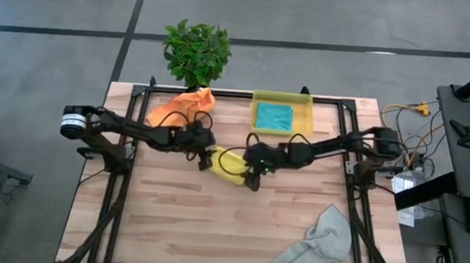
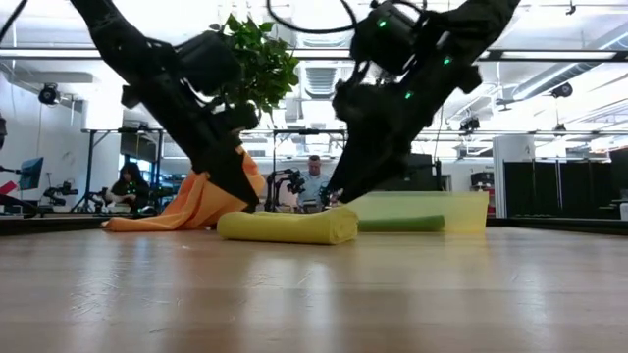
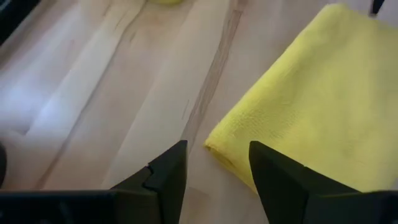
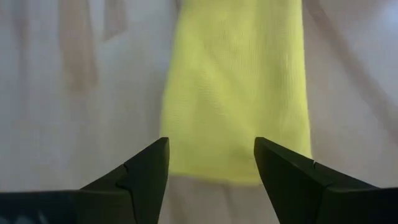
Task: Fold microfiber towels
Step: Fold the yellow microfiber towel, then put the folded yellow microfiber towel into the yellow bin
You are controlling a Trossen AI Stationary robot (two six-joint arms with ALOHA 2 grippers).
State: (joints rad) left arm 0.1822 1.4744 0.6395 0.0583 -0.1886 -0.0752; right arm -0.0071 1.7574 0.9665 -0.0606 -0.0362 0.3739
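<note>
Folded yellow microfiber towel [image 1: 226,164] is lying flat mid-tabletop [image 1: 178,227]. Left claw [image 3: 214,180] and right claw [image 4: 211,168] are poised at opposite ends, fingers apart, nothing gripped, presumably positioned for another fold.

- No text, label, brand, number or sign could be read in any of the views.
</note>
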